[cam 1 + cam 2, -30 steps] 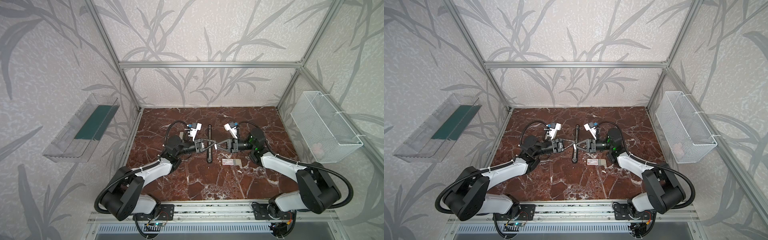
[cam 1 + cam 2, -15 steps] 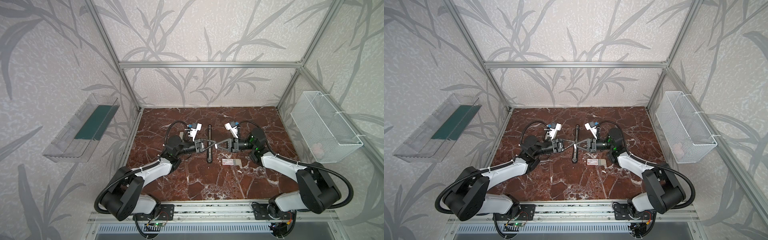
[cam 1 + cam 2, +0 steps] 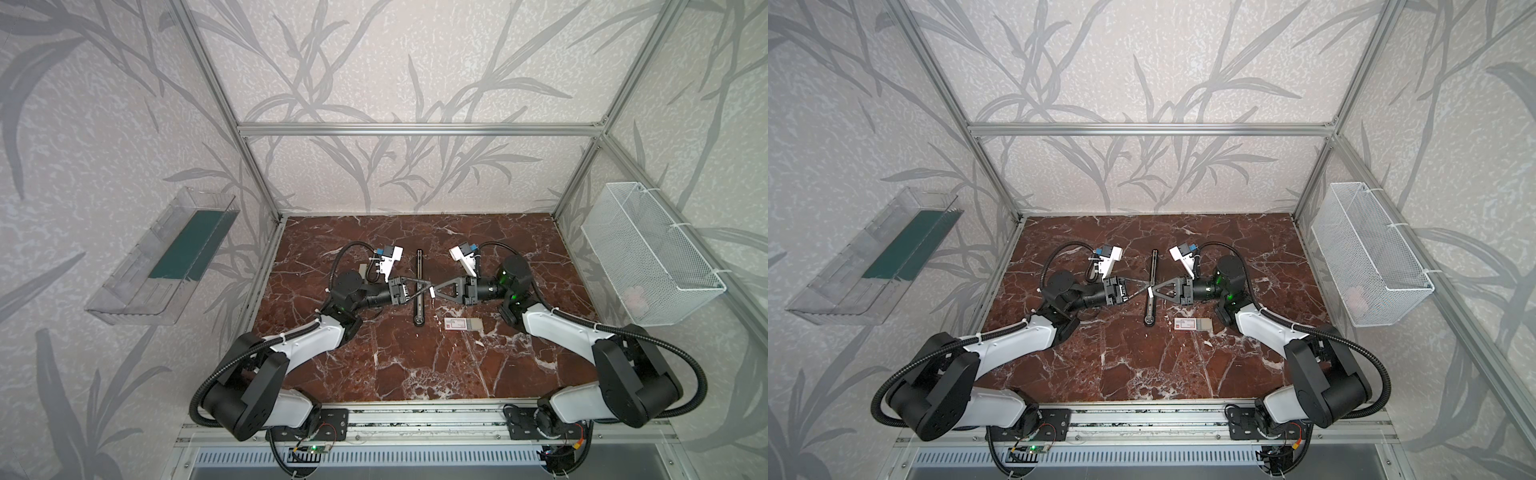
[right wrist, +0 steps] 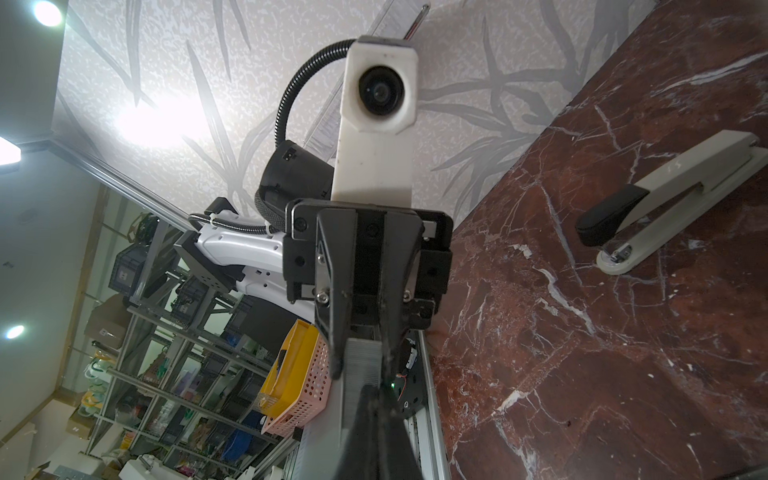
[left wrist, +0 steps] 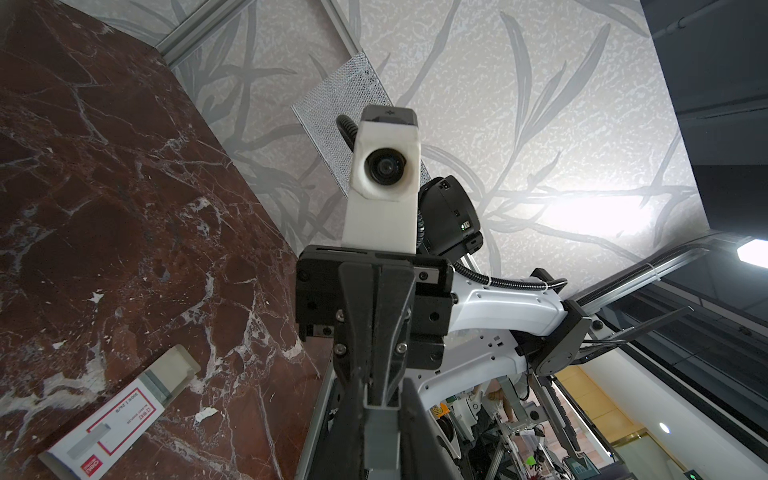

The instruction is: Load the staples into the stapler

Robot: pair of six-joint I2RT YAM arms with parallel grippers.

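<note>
My two grippers meet tip to tip above the middle of the table in both top views. A grey ribbed strip of staples (image 4: 361, 361) hangs between them. My right gripper (image 4: 368, 399) is shut on one end of it. My left gripper (image 5: 380, 436) has its fingers against both long sides of the staples (image 5: 381, 428). Directly below the left gripper (image 3: 428, 286) and right gripper (image 3: 433, 291), a long black stapler (image 3: 419, 266) lies flat on the marble. The white staple box (image 3: 462, 323) with red print lies near the right arm, its inner tray slid partly out.
A grey stapler with a black tip (image 4: 665, 195) lies on the marble beyond the left arm. A white wire basket (image 3: 648, 257) hangs on the right wall. A clear tray (image 3: 162, 257) is fixed to the left wall.
The left gripper's jaws have narrowed onto the strip of staples. Both arms stay where they were, and the right gripper stays shut.
</note>
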